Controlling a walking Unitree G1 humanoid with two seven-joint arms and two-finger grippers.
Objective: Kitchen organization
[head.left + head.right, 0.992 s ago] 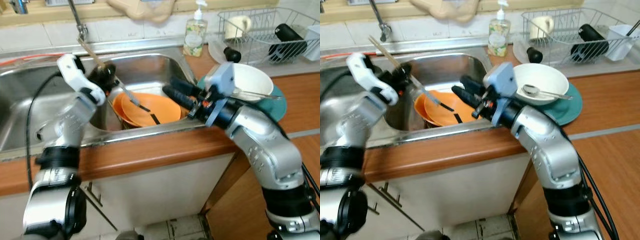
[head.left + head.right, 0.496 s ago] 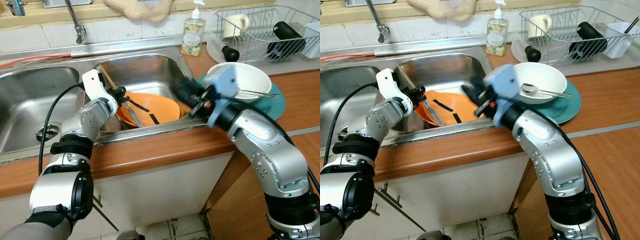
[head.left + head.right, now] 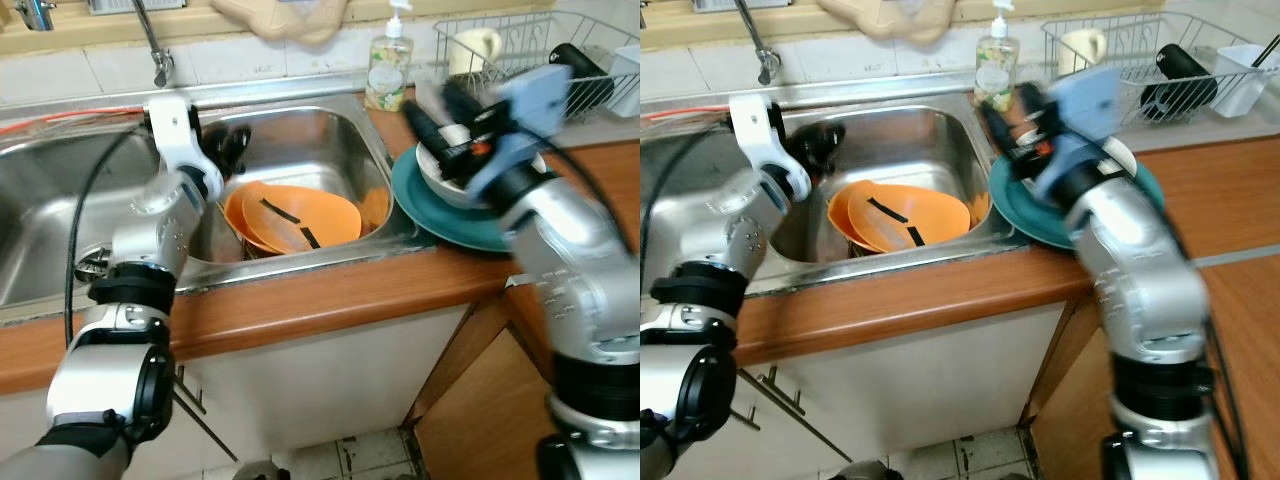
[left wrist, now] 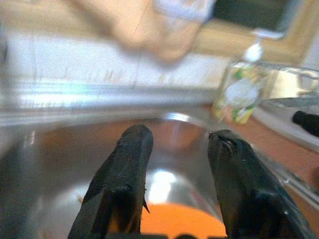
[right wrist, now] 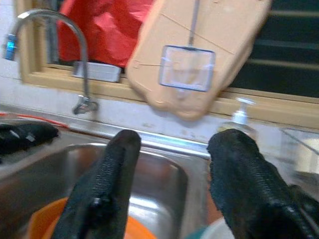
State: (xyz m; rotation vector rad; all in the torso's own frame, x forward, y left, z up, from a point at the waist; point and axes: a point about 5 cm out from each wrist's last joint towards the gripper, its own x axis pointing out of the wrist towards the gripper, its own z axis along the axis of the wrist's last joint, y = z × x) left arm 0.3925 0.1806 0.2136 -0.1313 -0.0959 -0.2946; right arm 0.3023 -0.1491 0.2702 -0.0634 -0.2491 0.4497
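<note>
- The left claw [image 3: 232,146] is raised over the back of the right sink basin [image 3: 300,140], near its left wall. Its two black fingers stand apart with nothing between them.
- The right claw [image 3: 435,118] is above the white bowl [image 3: 1118,152], which sits on the teal plate [image 3: 450,215] on the wooden surface [image 3: 330,300] just beside the sink. Its fingers are also apart and empty. This arm is blurred.
- The orange plates [image 3: 295,218] lie stacked and tilted in the basin, leaning on one another, with two thin dark strips on the top one. I think they were left there for washing.
- The soap bottle [image 3: 388,68] stands behind the basin, and the drying rack [image 3: 520,60] holds a mug and a dark bottle, so it is probably where clean dishes go.
</note>
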